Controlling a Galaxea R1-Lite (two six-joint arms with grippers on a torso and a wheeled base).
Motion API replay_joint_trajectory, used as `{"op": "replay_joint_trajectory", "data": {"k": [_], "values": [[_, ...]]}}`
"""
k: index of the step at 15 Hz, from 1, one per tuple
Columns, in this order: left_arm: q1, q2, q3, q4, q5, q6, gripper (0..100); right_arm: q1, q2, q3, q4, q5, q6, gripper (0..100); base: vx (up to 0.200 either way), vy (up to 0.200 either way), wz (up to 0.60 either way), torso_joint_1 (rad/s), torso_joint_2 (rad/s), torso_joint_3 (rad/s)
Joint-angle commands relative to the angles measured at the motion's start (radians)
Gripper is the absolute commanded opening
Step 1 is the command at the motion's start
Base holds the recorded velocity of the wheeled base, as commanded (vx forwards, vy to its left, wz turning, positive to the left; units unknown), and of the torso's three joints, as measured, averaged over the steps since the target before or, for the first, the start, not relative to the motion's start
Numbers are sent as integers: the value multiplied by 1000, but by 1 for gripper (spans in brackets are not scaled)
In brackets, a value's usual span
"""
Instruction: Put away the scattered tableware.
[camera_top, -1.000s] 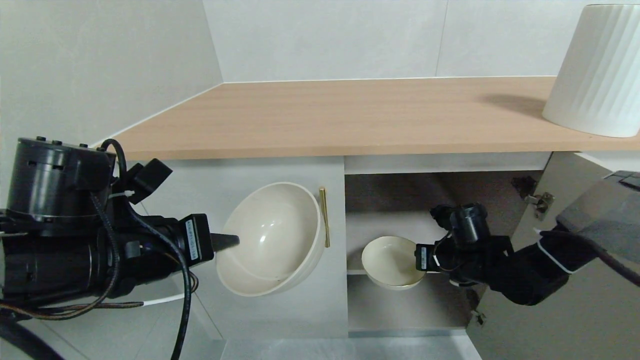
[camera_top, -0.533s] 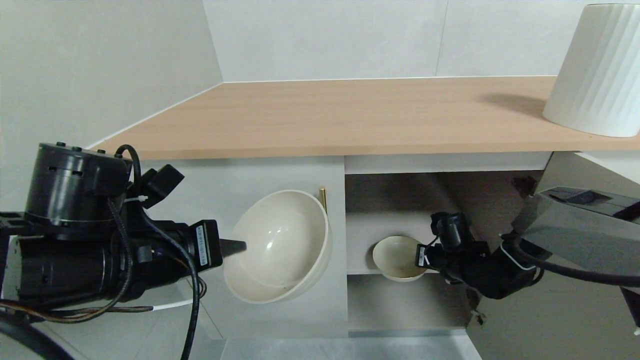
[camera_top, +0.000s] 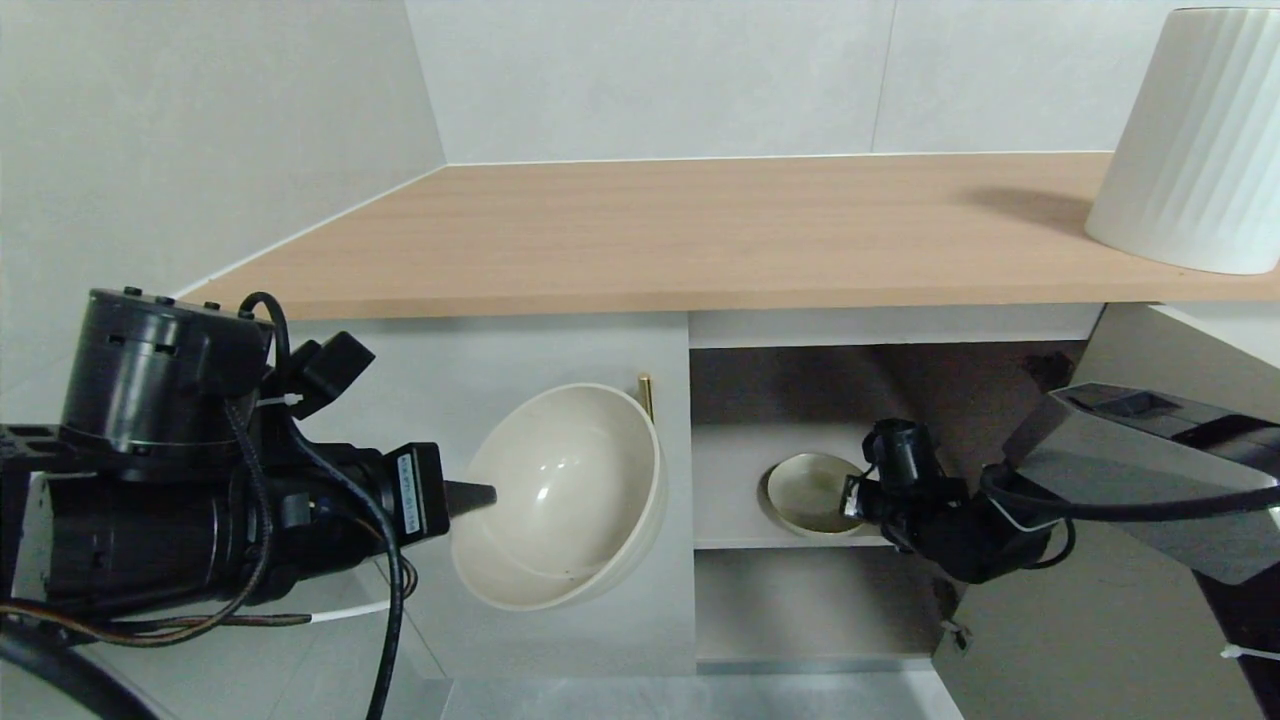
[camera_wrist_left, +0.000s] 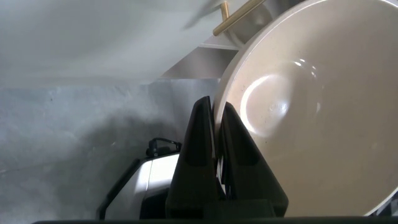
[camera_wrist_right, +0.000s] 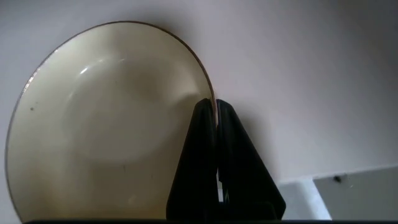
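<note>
The left pincer (camera_top: 470, 493) is out in front of the shut cupboard door (camera_top: 440, 380), below the edge of the wooden worktop (camera_top: 680, 230). Its two dark fingers are pressed close together on the rim of the big bowl (camera_top: 560, 495), one finger inside the rim and one outside, with only the thickness of the wall between them. The cream bowl hangs tipped on its side in the air, its hollow facing out towards the room. Its upper edge covers most of the brass handle (camera_top: 646, 384) on that door, so only the handle's top pokes out above the rim.

To the right, the cupboard is open, and its open door (camera_top: 1100, 640) is swung out at the far right. The right pincer (camera_top: 850, 495) is reaching inside the cupboard at the height of the middle shelf (camera_top: 730, 490). It is nipped tight on the near rim of the small bowl (camera_top: 812, 490), again with one finger on either side of the wall. That bowl lies almost level, mouth up, down at the shelf and towards its middle. I cannot tell whether its foot is fully resting on the board or just above it. The wrist view shows a thin dark line around its rim.

At the right end of the worktop stands a ribbed white shade (camera_top: 1195, 140), well away from both bowls.
</note>
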Motion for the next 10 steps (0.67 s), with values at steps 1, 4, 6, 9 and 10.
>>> {"op": "replay_joint_trajectory", "data": {"k": [1,4,6,9,10], "values": [[0,3,0,0,0,0,0,-8,19,-25,0,-1,7,0,0,0,0,0,0,0],[0,3,0,0,0,0,0,-8,26,-42,0,-6,14,0,0,0,0,0,0,0],[0,3,0,0,0,0,0,-8,28,-44,0,-6,14,0,0,0,0,0,0,0],[0,3,0,0,0,0,0,-10,35,-65,0,-8,25,0,0,0,0,0,0,0],[0,5,0,0,0,0,0,-10,35,-65,1,-8,25,0,0,0,0,0,0,0]]}}
